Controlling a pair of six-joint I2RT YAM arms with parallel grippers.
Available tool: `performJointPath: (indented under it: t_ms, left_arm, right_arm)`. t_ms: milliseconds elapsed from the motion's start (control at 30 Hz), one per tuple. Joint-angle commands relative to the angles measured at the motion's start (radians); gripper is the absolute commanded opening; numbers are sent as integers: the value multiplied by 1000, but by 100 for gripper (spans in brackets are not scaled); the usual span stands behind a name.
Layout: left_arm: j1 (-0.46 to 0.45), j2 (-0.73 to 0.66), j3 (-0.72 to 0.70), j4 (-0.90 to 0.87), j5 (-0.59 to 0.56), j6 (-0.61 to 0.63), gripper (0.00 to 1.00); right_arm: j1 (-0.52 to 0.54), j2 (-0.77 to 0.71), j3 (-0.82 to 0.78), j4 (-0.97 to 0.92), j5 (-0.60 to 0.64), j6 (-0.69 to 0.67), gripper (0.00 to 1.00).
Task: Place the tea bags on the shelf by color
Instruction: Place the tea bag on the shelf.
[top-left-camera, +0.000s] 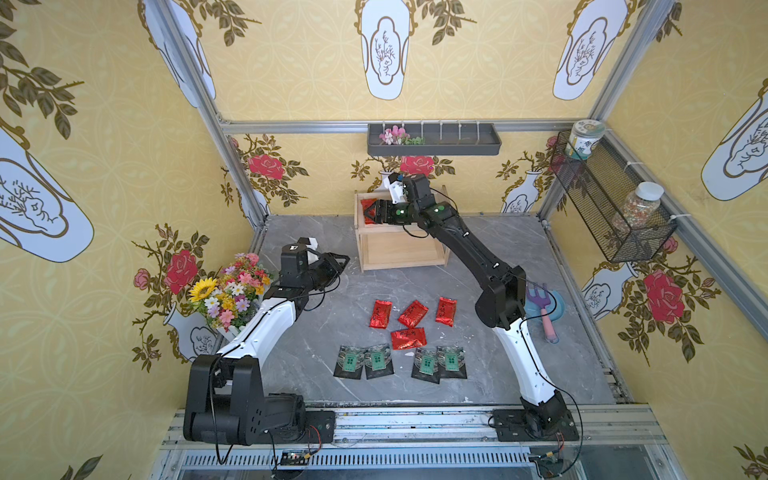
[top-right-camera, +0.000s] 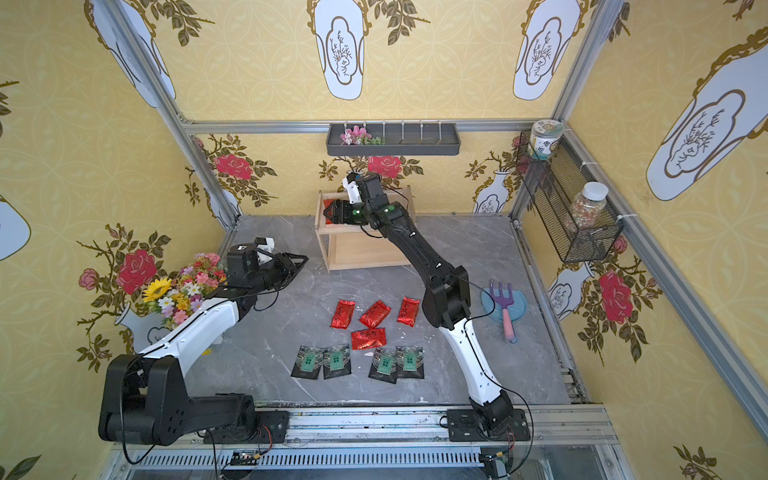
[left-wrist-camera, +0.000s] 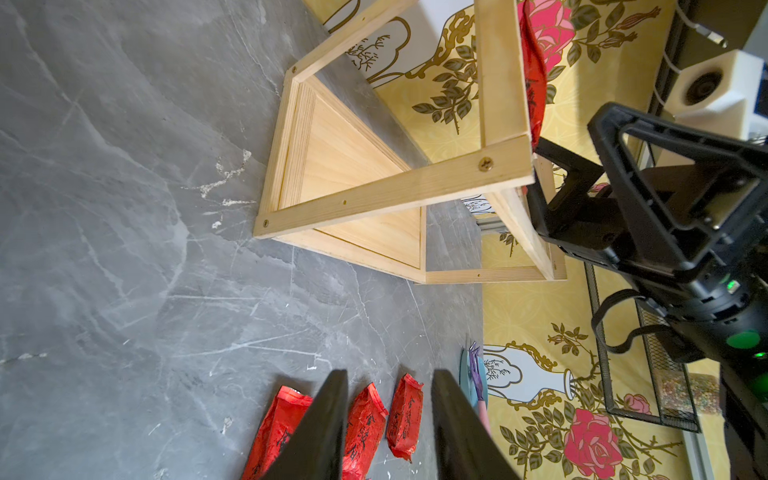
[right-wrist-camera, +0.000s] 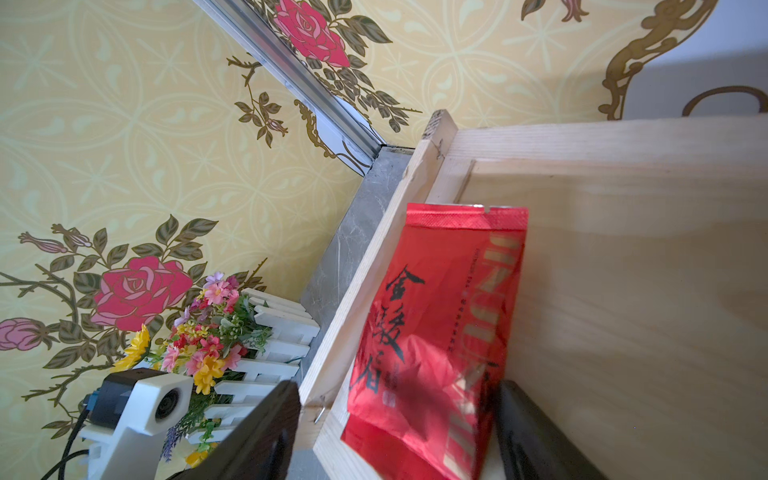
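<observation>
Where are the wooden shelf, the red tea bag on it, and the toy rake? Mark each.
wooden shelf (top-left-camera: 397, 250): in a top view, bare lower board.
red tea bag (right-wrist-camera: 436, 316): right wrist view, middle of printed face.
toy rake (top-left-camera: 538, 300): in a top view, purple head.

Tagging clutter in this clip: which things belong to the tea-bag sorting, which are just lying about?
Job: wooden shelf; red tea bag on its top tier; other red tea bags; black tea bags.
Lying about: bouquet, garden fork, wall tray, mesh basket.
</observation>
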Motion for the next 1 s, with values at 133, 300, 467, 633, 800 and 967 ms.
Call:
performJointPath:
  t_ms: [133,300,467,633,800,967]
  left_arm:
    - [-1,6,-10,25,10,2,39]
    - [-1,6,-13,28,15,0,39]
    - [-1,7,-14,32,16,-2,39]
    - [-1,8,-17,37,18,-5,39]
    - [0,8,-20,39,19,-6,39]
    - [0,11,-21,43,21,-8,39]
  right_arm:
    - [8,3,1,8,7,8,76]
    - [7,8,0,15,14,8,75]
    - [9,9,0,28,14,12,75]
    - [13,4,0,37,17,7,75]
    - [13,3,2,44,28,4,75]
    - [13,5,4,46,37,-1,75]
